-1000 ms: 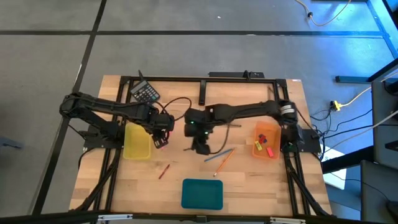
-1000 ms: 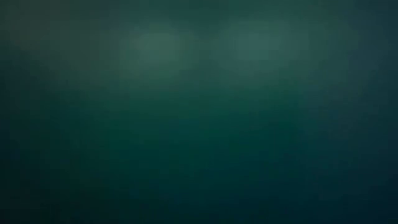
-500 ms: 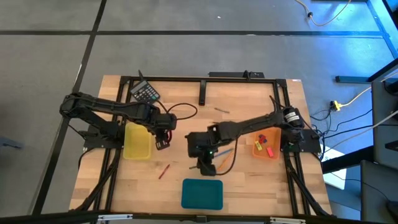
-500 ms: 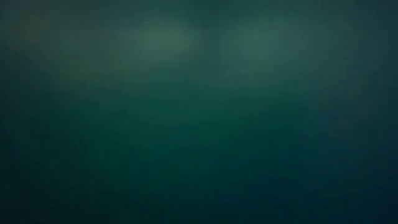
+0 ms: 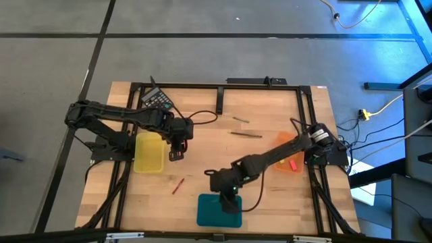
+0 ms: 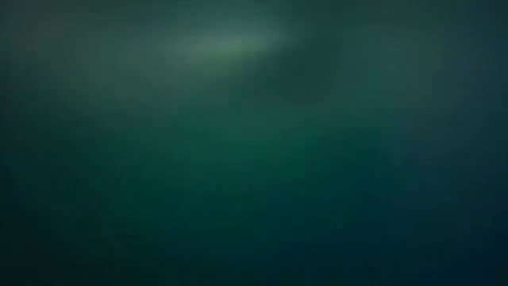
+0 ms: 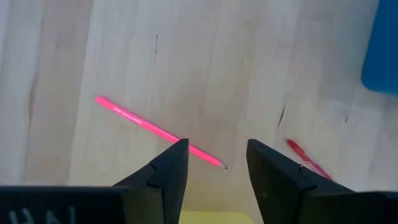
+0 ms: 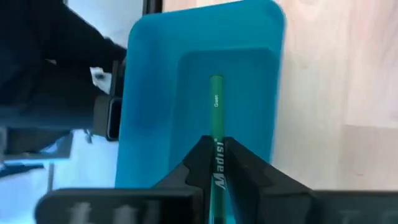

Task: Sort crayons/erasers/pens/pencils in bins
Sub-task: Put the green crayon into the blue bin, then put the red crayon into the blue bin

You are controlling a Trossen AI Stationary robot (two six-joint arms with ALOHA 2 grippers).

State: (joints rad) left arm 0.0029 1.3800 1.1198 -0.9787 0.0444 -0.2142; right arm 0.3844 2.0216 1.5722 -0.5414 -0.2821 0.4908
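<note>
From above, the right arm's tool [image 5: 230,202] is hanging over the wide flat teal plastic bin [image 5: 210,210] at the wooden worktop's [image 5: 270,202] front edge, the left arm waiting open-fingered beside the translucent yellow bin [image 5: 148,154]. In the right wrist view, that tool [image 8: 216,163] is pinching a long thin green pencil [image 8: 216,109], whose long axis is pointing straight ahead along the bin's floor.

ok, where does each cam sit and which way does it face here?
High: overhead, straight down; both arms, table.
Low: table height, only dark green blur, no arm.
Left wrist: over bare wood beside yellow bin; open left gripper, pink stick.
Right wrist: above teal bin; right gripper holds green stick.
Shared: high also sees teal bin.
</note>
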